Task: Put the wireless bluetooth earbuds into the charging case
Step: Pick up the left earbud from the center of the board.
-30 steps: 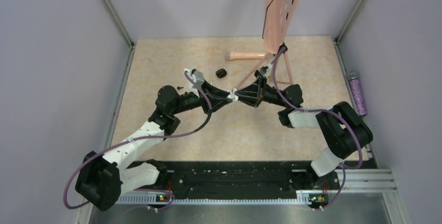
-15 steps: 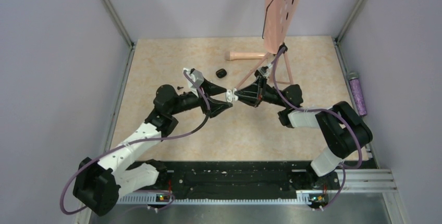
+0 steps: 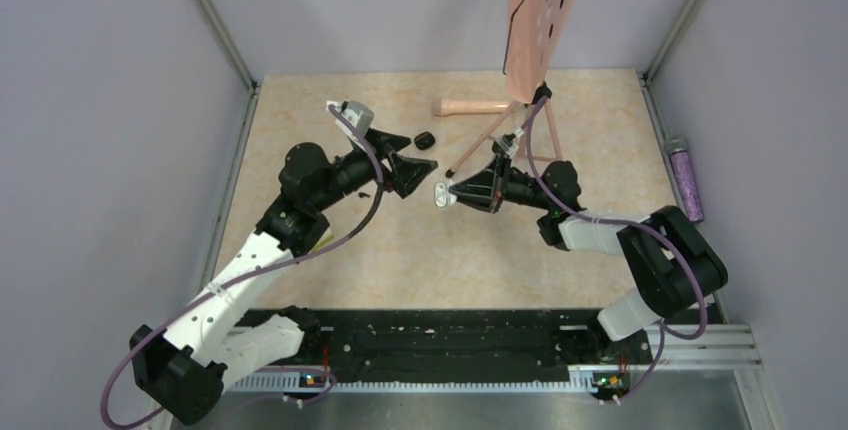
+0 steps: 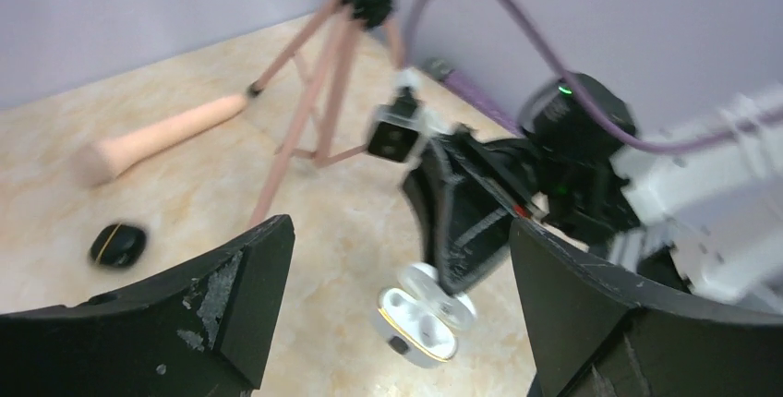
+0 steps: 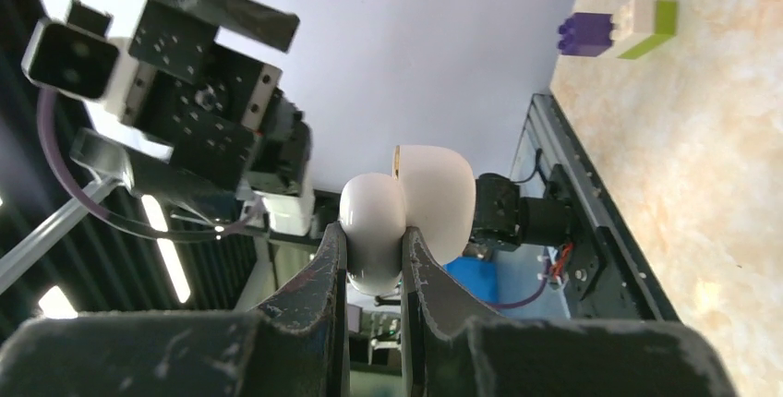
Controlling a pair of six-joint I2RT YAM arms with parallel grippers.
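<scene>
The white charging case (image 3: 441, 195) hangs open above the middle of the table (image 3: 420, 250), pinched in the right end effector (image 3: 455, 191). In the left wrist view the case (image 4: 420, 320) faces the camera with its hinged lid swung back and a thin gold rim around the lower half. The wells show only pale white inside. A small dark spot sits on the front edge, too blurred to identify. The earbuds cannot be made out in any view.

The right end effector (image 5: 373, 235) is clenched on the case. Its two fingers (image 5: 325, 272) press either side of one rounded white half, while the other half stands free beyond them.

The left end effector (image 3: 418, 175) is spread wide and grasps nothing. It sits just left of the case and slightly farther back, with a clear gap between them. From its own camera the left end effector (image 4: 402, 240) frames the case between two black fingers (image 4: 231, 286), which do not touch it.

A small black oval piece (image 3: 424, 139) with a thin gold line lies on the table just beyond the left end effector – whether it is an earbud cannot be told. Behind it, at the far side, a pink tripod stand (image 3: 500, 135) carries a tall pink board (image 3: 540, 20), and a pale pink rod (image 3: 470, 106) lies flat at its foot. A purple bottle (image 3: 686, 182) rests outside the table's right edge. The right wrist view catches a purple, white and yellow-green block (image 5: 617, 32) on the table.
</scene>
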